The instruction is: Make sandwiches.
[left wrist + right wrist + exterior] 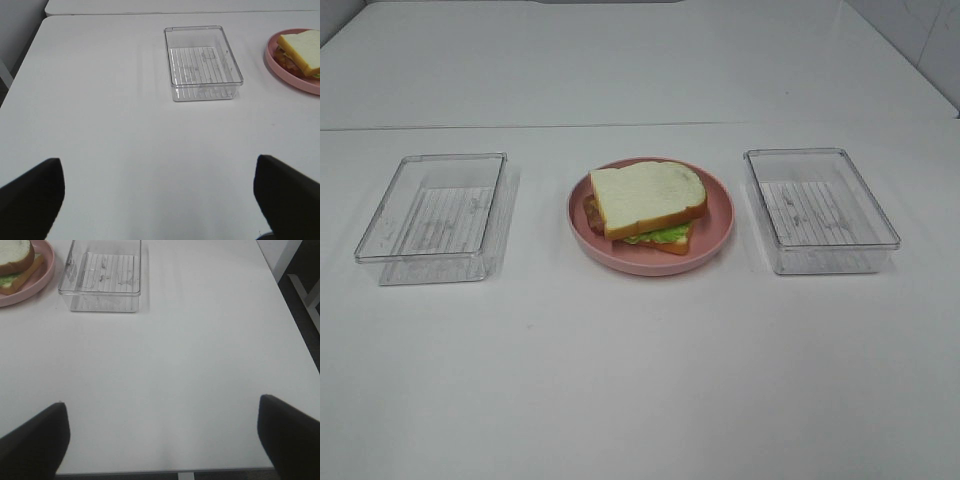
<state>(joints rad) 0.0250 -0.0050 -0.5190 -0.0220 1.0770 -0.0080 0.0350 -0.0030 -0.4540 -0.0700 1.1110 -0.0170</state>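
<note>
A stacked sandwich (pixel 646 203) rests on a pink round plate (pixel 718 225) at the table's middle: white bread on top, green lettuce and brown bacon peeking out at the edges. It also shows in the left wrist view as the sandwich (pixel 302 51) and in the right wrist view as the sandwich (pixel 15 262). Neither arm appears in the exterior high view. My left gripper (pixel 159 200) hangs open over bare table, well short of the left tray. My right gripper (pixel 162 440) is open too, near the table's front edge, with nothing between its fingers.
An empty clear plastic tray (pixel 435 215) stands left of the plate and another clear tray (pixel 818 210) stands right of it. The white table's right edge (pixel 295 315) runs close to the right arm, with a white frame leg beyond it.
</note>
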